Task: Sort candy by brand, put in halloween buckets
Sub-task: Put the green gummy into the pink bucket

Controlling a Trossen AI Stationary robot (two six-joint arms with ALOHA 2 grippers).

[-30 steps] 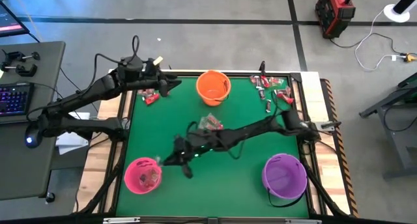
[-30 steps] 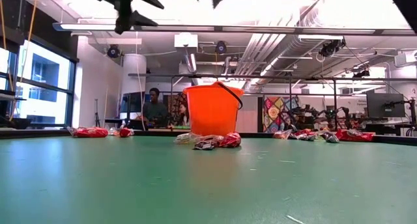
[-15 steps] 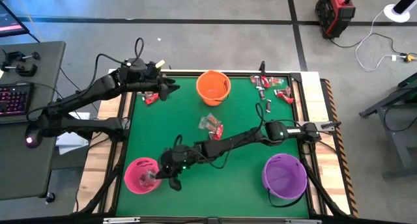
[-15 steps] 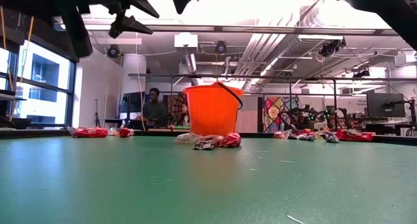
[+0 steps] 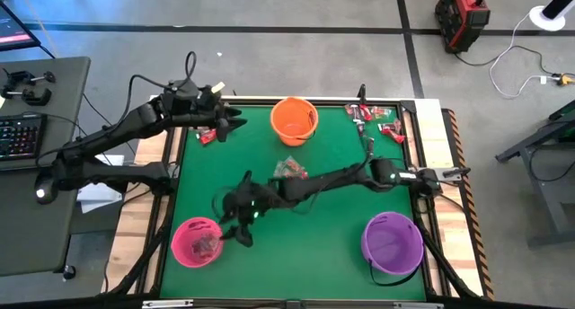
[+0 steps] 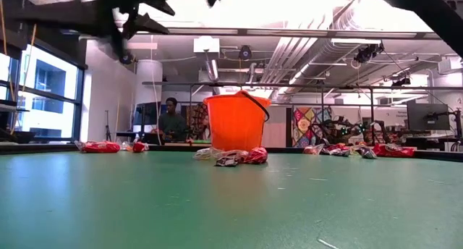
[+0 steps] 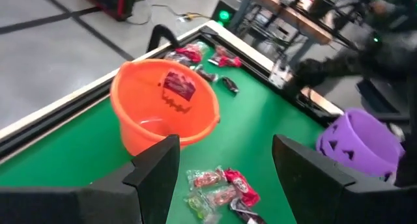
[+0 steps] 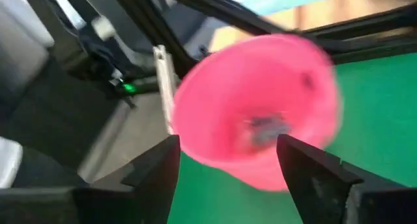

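Your right gripper (image 5: 235, 230) sits lower left of centre in the high view, just beside the pink bucket (image 5: 197, 242) at its upper right edge. Its fingers (image 8: 151, 178) stand wide apart with nothing between them, and the pink bucket (image 8: 257, 113) fills the wrist view ahead, blurred, with a dark piece inside.

Your left gripper (image 5: 232, 125) hangs at the upper left of the green table (image 5: 332, 246), fingers (image 7: 156, 168) wide and empty, close by a few red candies (image 5: 208, 136) at the table's left edge.

The orange bucket (image 5: 294, 119) is top centre and empty. A small pile of candy (image 5: 289, 170) lies just below it, near centre. More candy (image 5: 377, 125) is scattered at the upper right corner. The purple bucket (image 5: 392, 241) is lower right, well apart from both grippers.

In the low view a person (image 6: 171, 122) sits beyond the table.
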